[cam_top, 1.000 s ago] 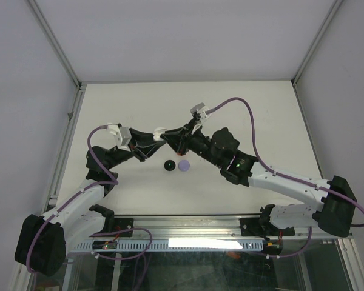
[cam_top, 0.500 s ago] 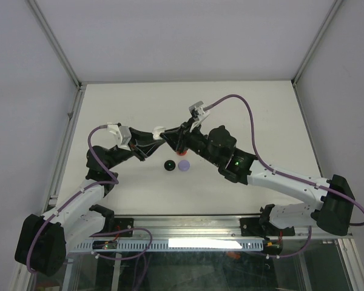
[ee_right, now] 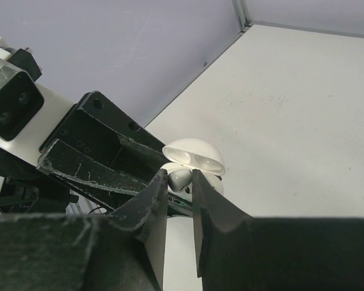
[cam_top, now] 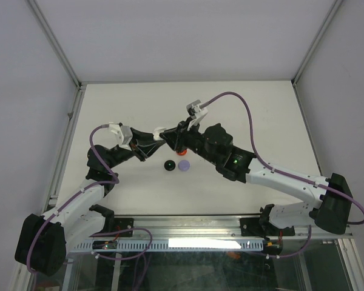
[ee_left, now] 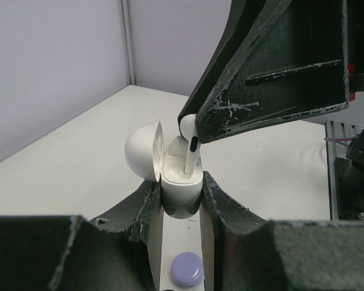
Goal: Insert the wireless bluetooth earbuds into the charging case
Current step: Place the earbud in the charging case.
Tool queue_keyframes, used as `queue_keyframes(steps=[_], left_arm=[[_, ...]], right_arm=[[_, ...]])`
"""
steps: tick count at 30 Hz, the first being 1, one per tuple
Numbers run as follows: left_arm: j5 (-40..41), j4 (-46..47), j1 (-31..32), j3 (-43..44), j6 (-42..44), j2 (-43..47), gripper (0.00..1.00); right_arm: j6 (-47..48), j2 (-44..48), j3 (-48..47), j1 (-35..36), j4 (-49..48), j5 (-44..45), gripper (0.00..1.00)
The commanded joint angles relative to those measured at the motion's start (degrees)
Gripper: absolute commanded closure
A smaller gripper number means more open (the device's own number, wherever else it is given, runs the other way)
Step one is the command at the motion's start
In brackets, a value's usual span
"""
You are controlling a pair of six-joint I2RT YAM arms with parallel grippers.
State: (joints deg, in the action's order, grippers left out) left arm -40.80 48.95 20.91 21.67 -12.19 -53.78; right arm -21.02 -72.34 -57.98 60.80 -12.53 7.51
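My left gripper (ee_left: 181,182) is shut on a white charging case (ee_left: 182,195), held above the table with its domed lid (ee_left: 142,151) swung open to the left. A white stemmed earbud (ee_left: 190,143) stands stem-down in the case's right slot. My right gripper (ee_right: 180,177) comes in level from the right and is shut on the earbud's head (ee_right: 181,179), just below the open lid (ee_right: 194,157). In the top view the two grippers meet at the case (cam_top: 160,131), over the middle of the table.
A lavender round case (cam_top: 184,164) and a black round case (cam_top: 168,165) lie on the white table just in front of the grippers. The lavender case (ee_left: 187,270) shows below my left fingers. Frame rails run along the table's left and right edges.
The right arm's wrist and elbow have shifted a little left, toward the case. The left arm has stayed put with the case in its grip.
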Motion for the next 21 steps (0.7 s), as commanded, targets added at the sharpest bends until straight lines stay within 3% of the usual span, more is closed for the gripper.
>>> queue_keyframes(steps=[1, 21], left_arm=[[1.09, 5.26, -0.25, 0.75, 0.24, 0.74, 0.97], [1.68, 5.09, -0.22, 0.85, -0.32, 0.01, 0.97]], right_arm=[[-0.89, 1.62, -0.36, 0.91, 2.44, 2.09, 0.79], [-2.99, 0.68, -1.65, 0.9, 5.41, 0.57, 0.74]])
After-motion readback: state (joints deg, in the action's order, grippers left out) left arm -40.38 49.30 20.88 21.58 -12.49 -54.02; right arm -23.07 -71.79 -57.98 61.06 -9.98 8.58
